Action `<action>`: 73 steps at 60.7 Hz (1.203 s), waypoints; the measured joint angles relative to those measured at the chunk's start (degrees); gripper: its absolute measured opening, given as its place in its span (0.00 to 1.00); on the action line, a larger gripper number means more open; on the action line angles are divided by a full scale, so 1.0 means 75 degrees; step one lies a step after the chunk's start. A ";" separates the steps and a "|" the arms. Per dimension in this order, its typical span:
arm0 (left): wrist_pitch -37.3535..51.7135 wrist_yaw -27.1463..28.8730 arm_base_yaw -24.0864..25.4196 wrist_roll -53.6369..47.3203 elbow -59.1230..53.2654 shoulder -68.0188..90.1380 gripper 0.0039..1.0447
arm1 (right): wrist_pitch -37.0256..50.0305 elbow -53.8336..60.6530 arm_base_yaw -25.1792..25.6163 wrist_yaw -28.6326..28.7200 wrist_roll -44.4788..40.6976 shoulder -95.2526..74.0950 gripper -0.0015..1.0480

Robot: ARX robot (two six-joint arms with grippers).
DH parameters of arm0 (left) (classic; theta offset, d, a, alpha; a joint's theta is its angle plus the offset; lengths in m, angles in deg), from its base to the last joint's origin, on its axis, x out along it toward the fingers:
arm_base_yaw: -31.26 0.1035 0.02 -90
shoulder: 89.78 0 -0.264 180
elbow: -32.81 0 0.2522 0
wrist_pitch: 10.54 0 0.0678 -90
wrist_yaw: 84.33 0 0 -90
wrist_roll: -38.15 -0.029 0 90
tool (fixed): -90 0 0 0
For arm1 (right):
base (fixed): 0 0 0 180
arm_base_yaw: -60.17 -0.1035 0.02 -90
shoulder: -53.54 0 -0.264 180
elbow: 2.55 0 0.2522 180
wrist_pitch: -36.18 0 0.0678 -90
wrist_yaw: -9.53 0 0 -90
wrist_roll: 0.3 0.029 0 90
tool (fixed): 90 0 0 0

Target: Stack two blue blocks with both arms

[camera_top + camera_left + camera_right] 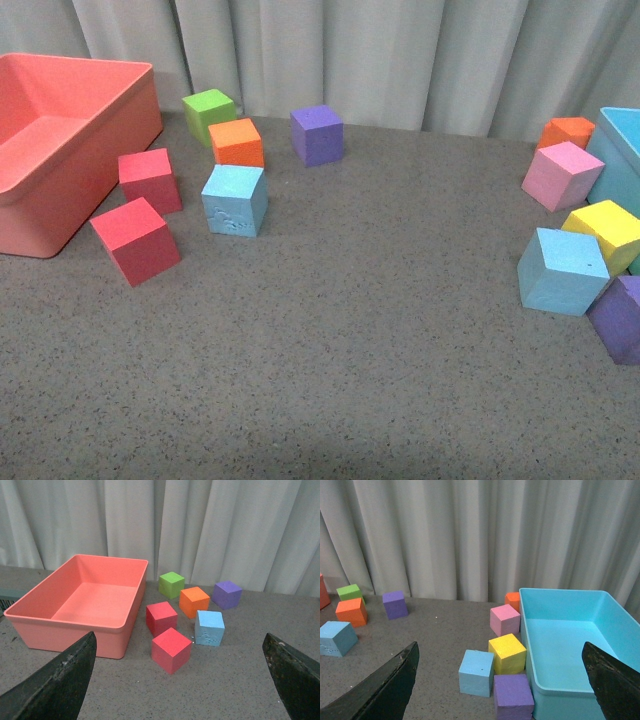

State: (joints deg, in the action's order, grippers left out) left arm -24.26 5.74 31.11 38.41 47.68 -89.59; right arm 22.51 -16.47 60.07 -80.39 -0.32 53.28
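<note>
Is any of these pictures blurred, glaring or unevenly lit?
Front view: soft even light, faint shadows; the table dims toward the near edge. Left wrist view: the scuffed blue block is sharp, the jaws dark, slightly blurred. Right wrist view: jaws likewise, no glare on the blue bin.

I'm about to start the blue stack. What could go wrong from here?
The right blue block is crowded by a yellow cube and a purple cube; closing jaws may catch them. The left blue block lies far across the table, so carrying one over may misalign the stack.
</note>
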 joint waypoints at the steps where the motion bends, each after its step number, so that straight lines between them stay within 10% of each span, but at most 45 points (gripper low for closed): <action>1: 0.0000 0.0000 0.0000 0.0000 0.0000 0.0000 0.94 | -0.0003 0.0000 0.0000 0.0000 0.0000 0.0000 0.91; 57: 0.0000 -0.0003 0.0000 0.0000 0.0000 0.0000 0.94 | 0.0000 0.0000 0.0000 0.0000 0.0000 0.0000 0.91; 65: 0.0000 0.0006 0.0000 0.0000 0.0000 0.0000 0.94 | 0.0638 -0.0032 -0.0525 -0.2046 -0.1099 -0.0699 0.91; 73: 0.0000 0.0003 0.0000 0.0000 0.0000 0.0000 0.94 | 0.1209 -0.0533 -0.0329 -0.1271 -0.0886 -0.2742 0.91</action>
State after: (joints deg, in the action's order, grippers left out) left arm -24.26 5.77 31.11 38.41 47.68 -89.59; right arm 31.58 -20.47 57.60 -89.92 -6.96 32.72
